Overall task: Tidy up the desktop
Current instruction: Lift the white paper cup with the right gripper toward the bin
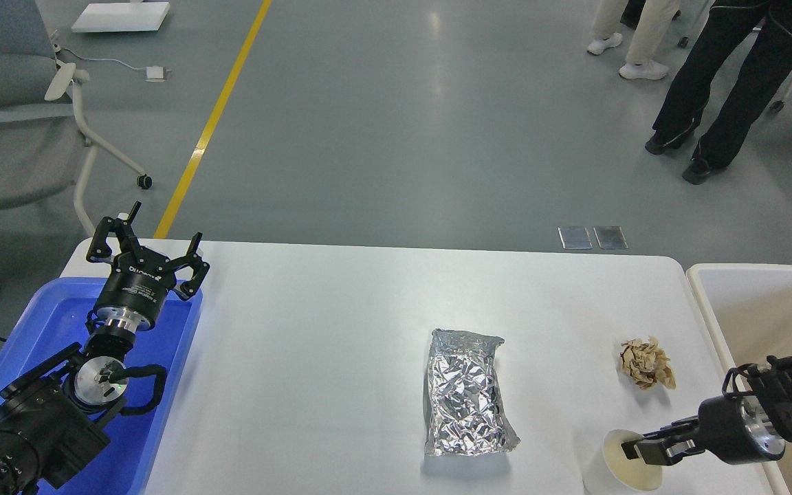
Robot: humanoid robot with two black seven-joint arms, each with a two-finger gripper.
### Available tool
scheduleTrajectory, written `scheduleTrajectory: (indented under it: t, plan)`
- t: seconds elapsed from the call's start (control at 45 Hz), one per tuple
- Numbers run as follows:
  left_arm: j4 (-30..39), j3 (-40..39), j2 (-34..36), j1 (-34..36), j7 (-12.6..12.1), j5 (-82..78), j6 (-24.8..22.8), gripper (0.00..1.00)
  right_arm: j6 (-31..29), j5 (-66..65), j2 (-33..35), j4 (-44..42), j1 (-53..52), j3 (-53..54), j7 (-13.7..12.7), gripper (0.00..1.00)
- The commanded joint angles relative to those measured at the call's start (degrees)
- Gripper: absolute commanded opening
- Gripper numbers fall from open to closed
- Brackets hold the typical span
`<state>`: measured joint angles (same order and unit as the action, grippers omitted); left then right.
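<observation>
1. Step in hand, by the look of it: clearing the cup (621,462) at the near right of the desktop (313,357).
2. Right gripper (650,448) at the cup's rim, one finger inside the mouth, the other apparently outside; seemingly closed on the rim, though a firm hold cannot be confirmed.
3. Left gripper (152,251) spread wide and empty, raised over the far end of the blue tray (183,350) at the left edge.
4. Next move probably calls for a secure pinch on the thin rim, a clean lift, then a carry right to the beige bin (705,302) just beside the desktop.
5. Also left on top: foil pack (466,393) lying flat near the middle, paper ball (647,363) right of it, apart from the cup.
6. Desktop itself: white, smooth, rounded corners, spanning between tray and bin, mostly bare.
</observation>
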<state>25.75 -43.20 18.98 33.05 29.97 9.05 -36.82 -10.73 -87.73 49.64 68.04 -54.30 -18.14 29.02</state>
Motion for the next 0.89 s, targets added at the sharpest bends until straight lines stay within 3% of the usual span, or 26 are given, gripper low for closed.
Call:
scheduleTrajectory:
  t: [0.0,0.489,0.556,0.711,0.867]
  plan:
    - [0.00,0.04,0.00,0.00,0.00,0.09,0.00,1.00,0.80,0.89,-0.42,-1.07,0.07,-0.06,-0.02,0.00]
    - [0.00,-0.05,0.00,0.00,0.00,0.00,0.00,1.00,0.71,4.75,3.26,-0.63,-1.24,2.05,1.21,0.00]
    - [0.00,-0.05,0.00,0.00,0.00,0.00,0.00,1.00,0.62,6.86,4.50,-0.54,-2.82,2.32,2.96,0.00]
    - [0.00,-0.05,0.00,0.00,0.00,0.00,0.00,1.00,0.54,11.60,7.92,-0.10,-7.30,2.84,9.90,0.00]
    - [0.00,-0.05,0.00,0.00,0.00,0.00,0.00,1.00,-1.22,16.09,11.26,1.13,-10.82,3.20,13.25,0.00]
